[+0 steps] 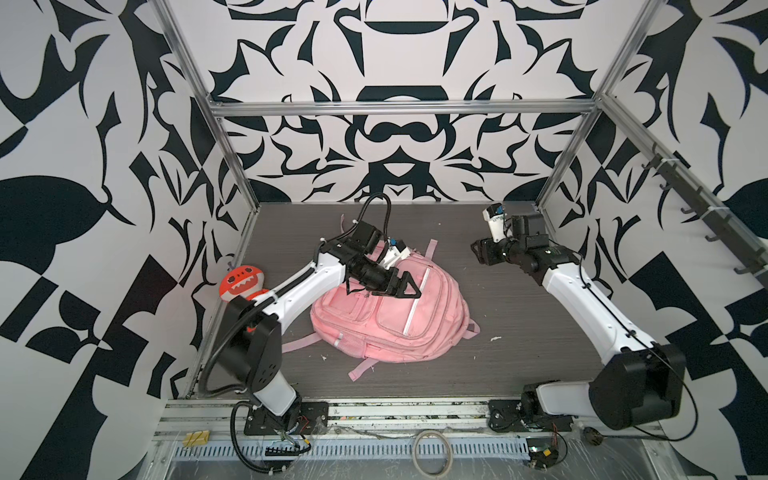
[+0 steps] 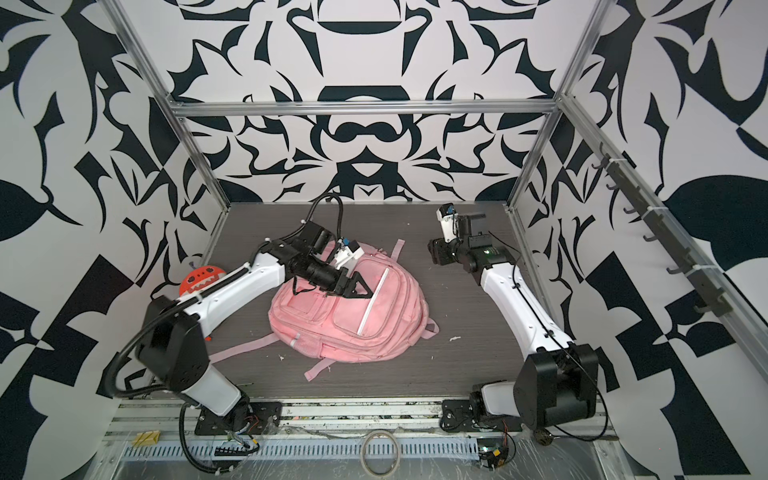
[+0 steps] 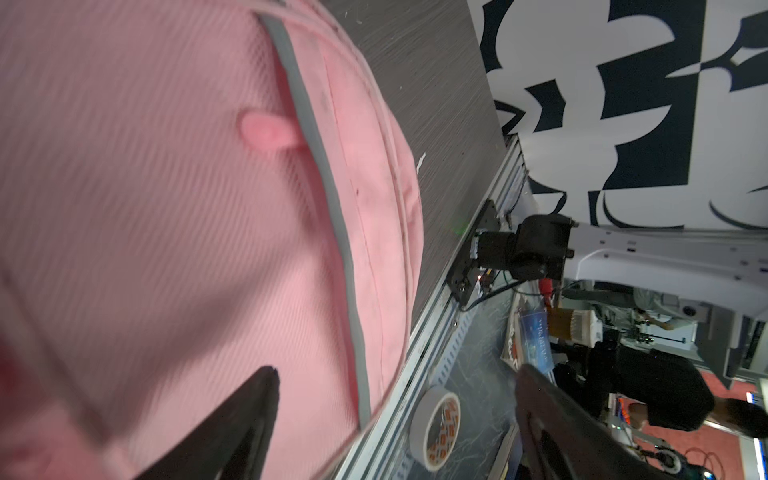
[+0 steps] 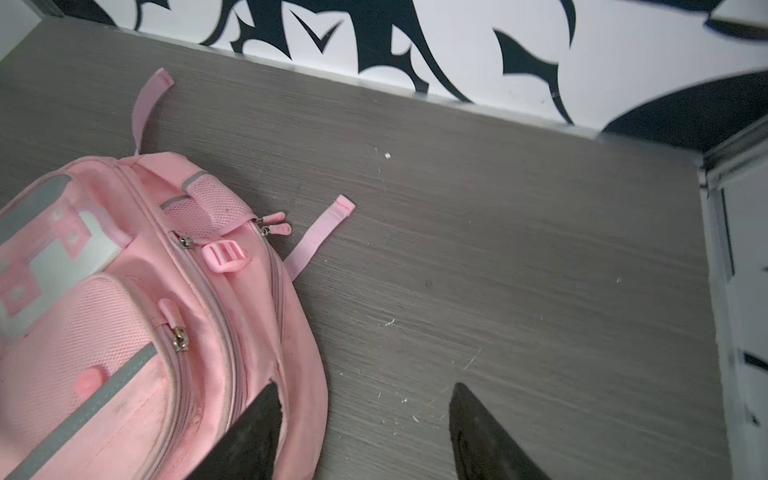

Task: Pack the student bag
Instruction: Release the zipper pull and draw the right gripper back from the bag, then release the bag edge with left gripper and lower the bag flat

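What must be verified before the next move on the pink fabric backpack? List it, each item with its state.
1. Left gripper open, empty: ok, jaws apart over the pink fabric backpack.
2. Right gripper open, empty: ok, over the grey wood-grain table beside the backpack.
3. Backpack lying front up on the table: ok.
4. A compartment open for packing: not ok, none shows open.
5. Orange-red plush toy packed: not ok, outside, behind the left arm.
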You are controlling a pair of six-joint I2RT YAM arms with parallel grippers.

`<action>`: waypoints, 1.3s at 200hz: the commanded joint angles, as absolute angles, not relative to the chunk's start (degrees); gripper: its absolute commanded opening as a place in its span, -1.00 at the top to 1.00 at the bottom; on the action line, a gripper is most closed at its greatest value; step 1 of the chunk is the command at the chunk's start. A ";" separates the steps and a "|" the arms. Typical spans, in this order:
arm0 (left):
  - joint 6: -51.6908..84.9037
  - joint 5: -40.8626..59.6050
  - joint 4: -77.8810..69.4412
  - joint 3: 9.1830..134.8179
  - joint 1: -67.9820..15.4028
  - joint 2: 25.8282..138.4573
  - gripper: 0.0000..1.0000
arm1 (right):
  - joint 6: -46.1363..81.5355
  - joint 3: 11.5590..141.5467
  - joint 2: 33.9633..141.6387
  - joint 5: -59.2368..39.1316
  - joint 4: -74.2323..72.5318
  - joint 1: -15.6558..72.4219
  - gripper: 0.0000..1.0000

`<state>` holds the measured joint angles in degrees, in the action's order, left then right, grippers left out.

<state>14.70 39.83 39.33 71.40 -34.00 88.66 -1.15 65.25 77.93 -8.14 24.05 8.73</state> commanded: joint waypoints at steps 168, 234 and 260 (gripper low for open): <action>36.82 33.59 36.75 39.56 -14.86 67.94 -0.99 | 15.93 78.74 110.34 -4.75 26.99 10.61 -0.36; 37.18 33.22 23.00 39.73 -12.14 77.01 -0.99 | 16.44 66.38 104.96 -4.33 24.04 14.26 -0.31; 36.82 34.01 16.96 43.17 -12.03 82.88 -0.99 | 19.20 58.83 99.64 -5.63 20.36 14.50 -0.29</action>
<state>37.67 34.28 26.94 40.10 -12.34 78.30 16.45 64.10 104.95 -4.56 21.89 14.00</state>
